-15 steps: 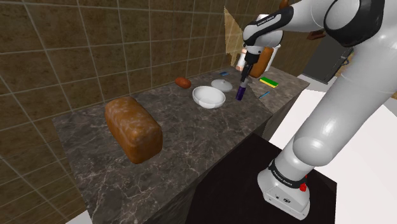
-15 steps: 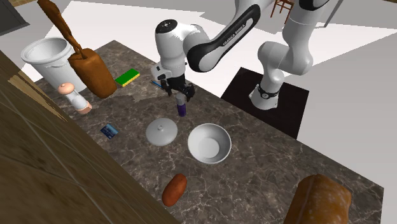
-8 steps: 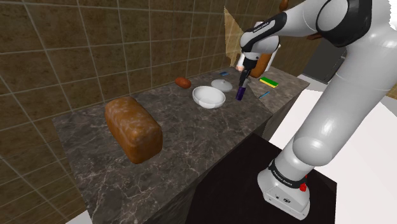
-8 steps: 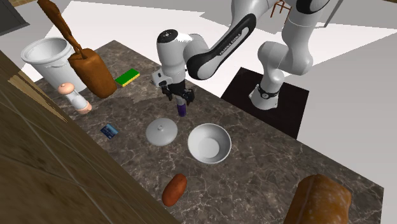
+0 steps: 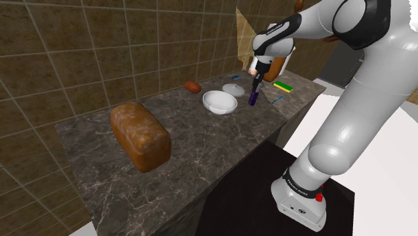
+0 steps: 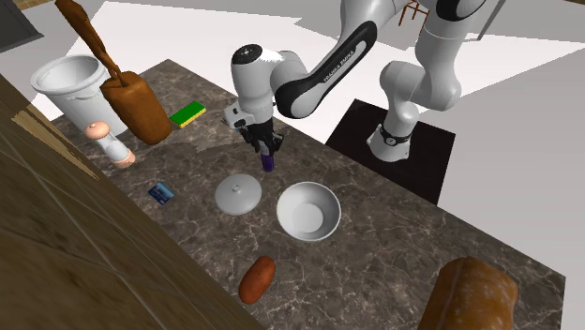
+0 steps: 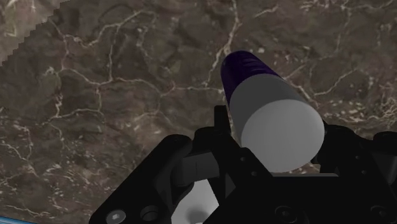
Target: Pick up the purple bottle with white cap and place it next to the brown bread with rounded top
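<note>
Bottle (image 5: 252,98) stands upright on the dark surface (image 5: 201,147), upper right of centre in the shoulder view. Its long axis is approx. vertical, with the purple body below and the white cap up. The tool (image 5: 256,79) sits directly over it, pointing down along that axis, so the bottle is straight under the tool and not off to a side. In the wrist view the cap (image 7: 280,130) bulks close between the black parts of the tool (image 7: 267,162). They're right up against it, but I can't tell whether the tool is clamped on it or just around it. Bread (image 5: 139,136) lies well apart, toward the lower left of the shoulder view, w/ the white bowl (image 5: 220,101) roughly between the two. So the carry looks like a long run down-left, prob. needing lift enough to pass over or beside the bowl. The bowl has nothing in it, and a white lid (image 5: 233,88) lies flat just beside it, not on it.
</note>
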